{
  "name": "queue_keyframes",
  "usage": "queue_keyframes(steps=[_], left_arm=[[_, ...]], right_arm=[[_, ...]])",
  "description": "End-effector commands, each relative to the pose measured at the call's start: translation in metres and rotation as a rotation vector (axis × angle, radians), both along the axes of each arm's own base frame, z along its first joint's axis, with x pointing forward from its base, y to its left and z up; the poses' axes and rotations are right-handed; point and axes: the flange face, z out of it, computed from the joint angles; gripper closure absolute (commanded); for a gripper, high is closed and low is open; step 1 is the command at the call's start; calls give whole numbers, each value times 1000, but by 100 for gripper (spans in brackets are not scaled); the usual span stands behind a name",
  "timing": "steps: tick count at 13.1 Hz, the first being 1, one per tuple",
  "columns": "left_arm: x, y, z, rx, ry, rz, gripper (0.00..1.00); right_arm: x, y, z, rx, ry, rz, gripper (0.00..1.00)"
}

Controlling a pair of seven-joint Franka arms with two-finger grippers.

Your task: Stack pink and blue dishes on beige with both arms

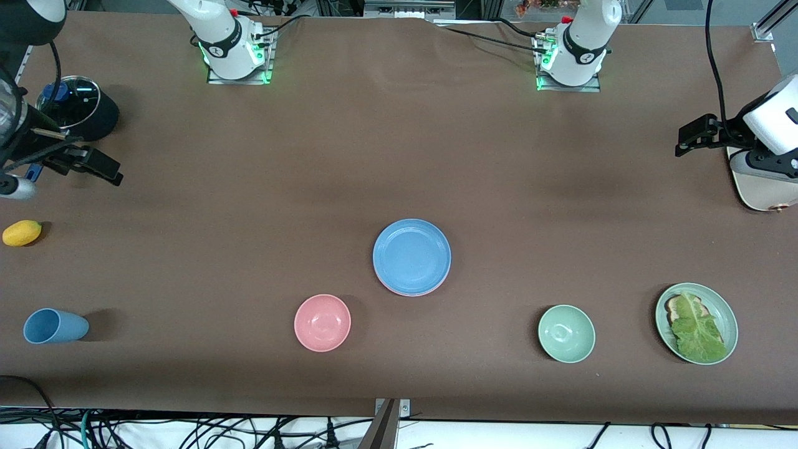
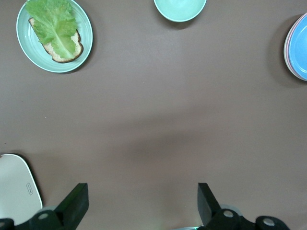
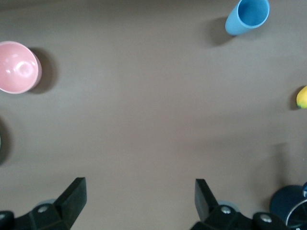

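Observation:
The blue dish (image 1: pixel 411 255) lies on top of a stack in the middle of the table. The pink dish's rim (image 1: pixel 408 293) peeks out under it, and shows again in the left wrist view as a pink edge (image 2: pixel 287 48) under the blue plate (image 2: pixel 300 45). The beige plate is hidden. My left gripper (image 1: pixel 686 140) hangs open and empty over bare table at the left arm's end. My right gripper (image 1: pixel 93 165) hangs open and empty over the right arm's end. Both wrist views show wide-apart fingers, left gripper (image 2: pixel 142 201) and right gripper (image 3: pixel 140 199), with only tablecloth between.
A pink bowl (image 1: pixel 322 322), a green bowl (image 1: pixel 566 333) and a mint plate (image 1: pixel 731 318) with bread and lettuce sit nearer the front camera. At the right arm's end are a blue cup (image 1: pixel 53 326), a lemon (image 1: pixel 22 232) and a lidded dark pot (image 1: pixel 75 112). A cream board (image 1: pixel 764 187) lies at the left arm's end.

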Motion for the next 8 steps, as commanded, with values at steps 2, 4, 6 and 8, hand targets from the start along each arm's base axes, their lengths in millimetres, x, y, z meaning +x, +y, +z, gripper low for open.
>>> queue_keyframes(steps=[2,4,6,8], left_arm=[[3,0,2,-10,0,-25,0],[3,0,2,-10,0,-25,0],[3,0,2,-10,0,-25,0],[3,-1,2,-10,0,-27,0]], right_arm=[[3,9,7,-14,-19,26,0],[2,11,8,-18,-21,35,0],[0,20,11,-5,-23,44,0],[0,30,13,-2,-26,64,0]])
